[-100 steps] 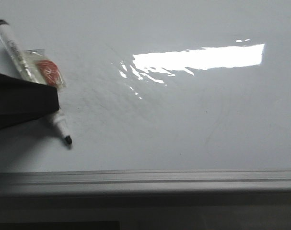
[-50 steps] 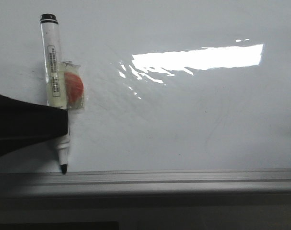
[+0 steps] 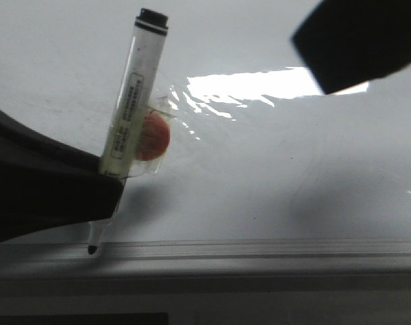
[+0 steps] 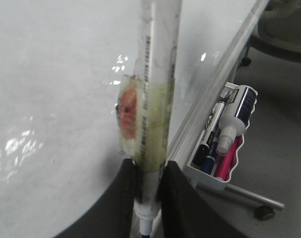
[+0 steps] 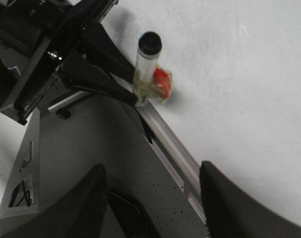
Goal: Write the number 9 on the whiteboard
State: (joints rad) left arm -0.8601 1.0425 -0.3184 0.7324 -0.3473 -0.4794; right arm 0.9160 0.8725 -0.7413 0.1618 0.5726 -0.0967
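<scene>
Two grippers are in my feeds. My left gripper [image 4: 149,198] is clamped around a marker [image 3: 127,122], pinching the lower barrel just above the nib. Taking the whiteboard [image 3: 273,176] as landmark, the marker's black nib sits right at the board's grey frame edge [image 3: 259,252]; I cannot tell whether it touches. The barrel leans over the board surface, capped end up, with an orange disc [image 3: 151,137] taped to it. My right gripper [image 5: 152,198] has its jaws spread wide, holding nothing, and hangs over the board near the bright glare patch [image 3: 259,84]. I see no number 9 on the board. Beside the board's frame edge, a small tray [image 4: 217,158] holds spare markers and a bottle.
</scene>
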